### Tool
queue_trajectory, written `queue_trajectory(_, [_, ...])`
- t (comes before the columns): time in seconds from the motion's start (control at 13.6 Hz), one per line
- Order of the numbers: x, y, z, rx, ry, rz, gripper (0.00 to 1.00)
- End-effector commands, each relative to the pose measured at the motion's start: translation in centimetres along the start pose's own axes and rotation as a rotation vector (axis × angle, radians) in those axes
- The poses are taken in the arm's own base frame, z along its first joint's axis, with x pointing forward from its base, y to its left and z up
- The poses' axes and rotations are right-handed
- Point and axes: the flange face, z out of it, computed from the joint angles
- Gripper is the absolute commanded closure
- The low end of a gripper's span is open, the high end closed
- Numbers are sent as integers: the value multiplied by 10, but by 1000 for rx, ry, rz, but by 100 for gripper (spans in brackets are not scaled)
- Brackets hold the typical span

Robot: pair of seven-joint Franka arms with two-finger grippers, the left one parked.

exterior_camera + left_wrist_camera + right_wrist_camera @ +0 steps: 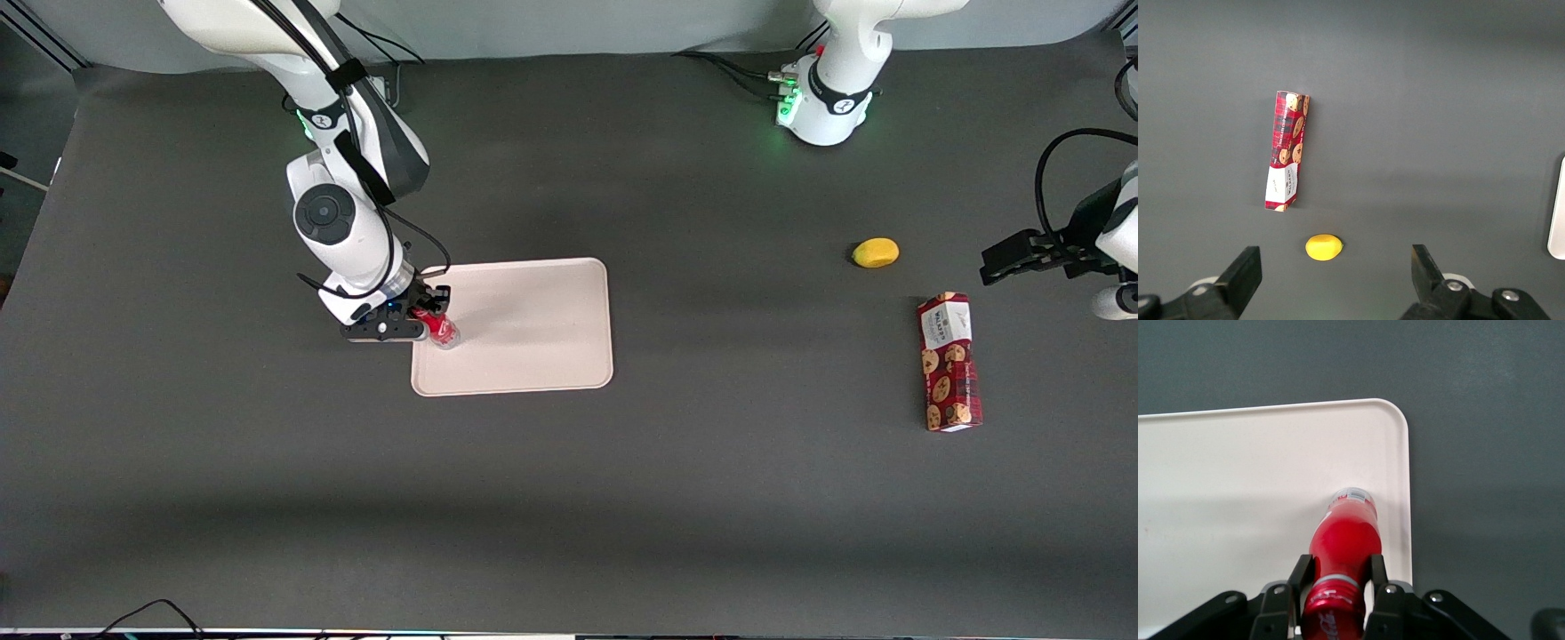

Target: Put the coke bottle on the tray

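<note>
Here, my gripper [428, 320] is clamped on the coke bottle [439, 327] — fingers [1300, 577] pressed against its neck — over the edge of the tray [533, 329] at the working arm's end. Toward the parked arm's end of the desk [569, 498] lie a lemon [876, 252] and a cookie box [949, 362].

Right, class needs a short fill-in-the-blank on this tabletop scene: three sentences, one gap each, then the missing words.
1. The gripper is shut on the coke ____.
2. The coke bottle is held over the pale ____, near its rim.
3. Toward the parked arm's end of the table, a yellow fruit lies beside the cookie ____.

Missing words: bottle; tray; box

The tray holds nothing else; cookie box.
</note>
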Motion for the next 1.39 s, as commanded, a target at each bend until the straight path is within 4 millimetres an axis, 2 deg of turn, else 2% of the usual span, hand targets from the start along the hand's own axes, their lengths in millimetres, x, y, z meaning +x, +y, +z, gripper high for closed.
queue_trajectory(0.0, [8, -1, 7, -9, 10, 21, 0])
queue_trajectory(0.51, [11, -4, -2, -2, 19, 21, 0])
queue_trajectory(0.66, [18, -6, -24, -3, 21, 21, 0])
queue_trajectory(0.88, [35, 5, -107, -26, -15, 14, 0])
queue_trajectory(1.1, [21, 59, -197, -21, -14, -122, 0])
queue_trajectory(1.25, [2, 97, -254, -17, -12, -79, 0])
queue_trajectory(1.32, [2, 115, -277, -21, -24, -53, 0])
